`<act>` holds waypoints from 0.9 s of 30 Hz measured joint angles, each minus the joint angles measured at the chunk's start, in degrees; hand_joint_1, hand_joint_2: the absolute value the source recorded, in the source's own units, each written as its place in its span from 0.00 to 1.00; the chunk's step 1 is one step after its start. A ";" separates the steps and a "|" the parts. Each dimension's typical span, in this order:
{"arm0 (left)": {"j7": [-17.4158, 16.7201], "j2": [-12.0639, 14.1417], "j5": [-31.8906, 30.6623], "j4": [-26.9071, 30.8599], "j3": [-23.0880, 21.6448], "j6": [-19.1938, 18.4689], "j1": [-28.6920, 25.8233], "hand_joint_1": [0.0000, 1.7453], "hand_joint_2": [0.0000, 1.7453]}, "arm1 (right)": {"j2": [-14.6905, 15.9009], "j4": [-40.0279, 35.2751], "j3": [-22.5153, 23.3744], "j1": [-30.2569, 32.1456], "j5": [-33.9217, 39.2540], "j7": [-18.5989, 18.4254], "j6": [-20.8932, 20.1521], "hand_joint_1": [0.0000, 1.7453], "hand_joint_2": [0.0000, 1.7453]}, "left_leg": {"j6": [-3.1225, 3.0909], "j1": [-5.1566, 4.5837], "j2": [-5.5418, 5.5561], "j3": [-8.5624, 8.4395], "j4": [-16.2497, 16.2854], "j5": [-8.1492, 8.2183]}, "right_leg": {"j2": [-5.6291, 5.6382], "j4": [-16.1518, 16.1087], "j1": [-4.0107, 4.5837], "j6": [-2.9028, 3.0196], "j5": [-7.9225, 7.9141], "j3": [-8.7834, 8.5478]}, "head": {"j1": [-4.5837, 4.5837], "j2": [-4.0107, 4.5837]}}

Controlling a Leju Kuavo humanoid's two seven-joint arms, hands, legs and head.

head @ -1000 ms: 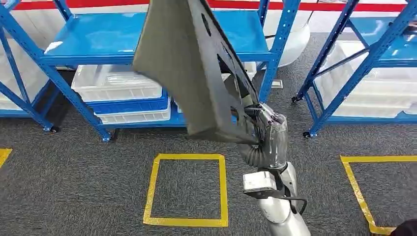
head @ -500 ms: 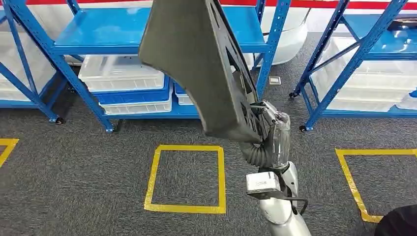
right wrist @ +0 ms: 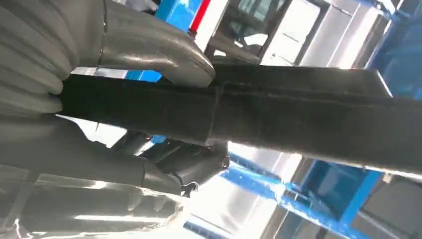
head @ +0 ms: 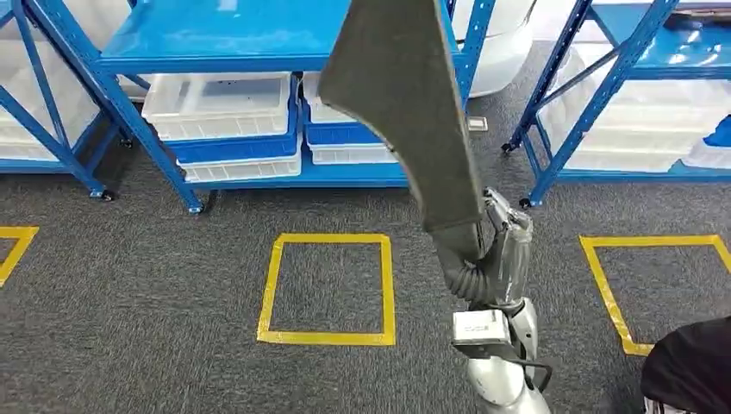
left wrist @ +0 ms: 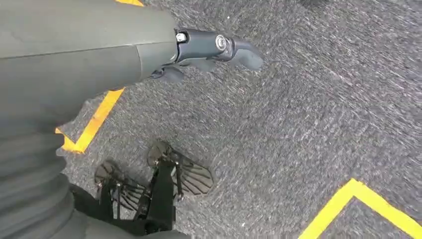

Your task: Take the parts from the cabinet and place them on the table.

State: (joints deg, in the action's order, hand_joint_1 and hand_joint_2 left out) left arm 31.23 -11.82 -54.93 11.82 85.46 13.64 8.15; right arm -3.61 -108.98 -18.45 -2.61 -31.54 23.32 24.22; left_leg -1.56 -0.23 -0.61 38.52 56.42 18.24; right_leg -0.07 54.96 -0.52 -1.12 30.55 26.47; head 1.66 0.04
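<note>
White bins [head: 220,103] on blue rack [head: 233,39]

the head view is looking forward and down from high up at grey carpet [head: 129,285] and blue shelving [head: 224,39]. the left wrist view is facing down, near the same carpet. the right wrist view is sitting very close, facing up toward blue shelving.

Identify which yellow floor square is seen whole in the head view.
The middle yellow square, left of the robot hand holding the dark panel. The squares at the left and right are cut off.
</note>
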 joint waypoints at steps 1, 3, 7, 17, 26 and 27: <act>0.00 0.02 0.04 -0.02 0.00 0.00 -0.04 0.00 1.00 | 0.09 0.00 0.04 0.28 -0.02 0.00 0.02 1.00 1.00 | 0.28 0.23 0.02 0.05 0.03 -0.27 | -0.03 0.18 -0.12 0.34 -0.18 0.21 | 0.07 0.00; 0.00 0.17 0.07 0.00 0.00 0.00 -0.10 0.00 1.00 | 0.17 -0.04 0.22 0.55 -0.02 -0.02 0.07 1.00 1.00 | 0.94 0.80 0.31 0.85 1.57 1.62 | -0.19 0.10 -0.93 1.61 -1.01 -0.08 | 0.06 0.00; 0.00 0.20 0.22 -0.02 0.00 -0.02 -0.13 0.00 1.00 | 0.22 -0.28 0.35 0.92 -0.02 -0.02 0.11 1.00 1.00 | 2.14 1.11 0.30 6.24 17.80 10.58 | -0.29 0.43 -0.55 2.30 -1.93 0.92 | 0.11 0.00; -0.09 0.24 0.92 0.00 0.00 0.83 -0.17 0.00 1.00 | 0.35 0.24 0.81 0.64 4.66 2.27 -1.86 1.00 1.00 | -0.95 0.04 0.75 -4.41 0.57 4.93 | -0.06 0.17 0.19 0.44 -2.63 2.01 | 0.26 0.00; -1.29 0.07 1.88 -0.02 0.02 3.21 -0.17 0.00 1.00 | 0.42 2.76 1.86 -1.30 5.84 3.08 -2.47 1.00 1.00 | -1.56 0.77 0.77 -4.59 -0.80 3.60 | -0.03 8.33 -1.41 -1.95 -1.26 7.45 | -0.04 0.00; -1.38 0.09 1.86 0.00 0.02 3.21 -0.17 0.00 1.00 | 0.42 2.82 1.99 -1.53 5.55 3.10 -2.47 1.00 1.00 | -1.13 0.80 0.81 -4.35 -0.21 3.80 | -0.19 3.04 -1.86 -2.47 -3.22 4.90 | -0.07 0.00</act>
State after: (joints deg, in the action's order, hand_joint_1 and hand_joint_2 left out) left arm 29.86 -11.74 -53.07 11.82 85.48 16.85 7.98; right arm -3.19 -106.16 -16.46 -4.14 -25.99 26.43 21.75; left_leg -2.68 0.56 0.20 34.17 56.21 22.05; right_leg -0.26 58.00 -2.38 -3.59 27.33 31.38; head 1.60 0.04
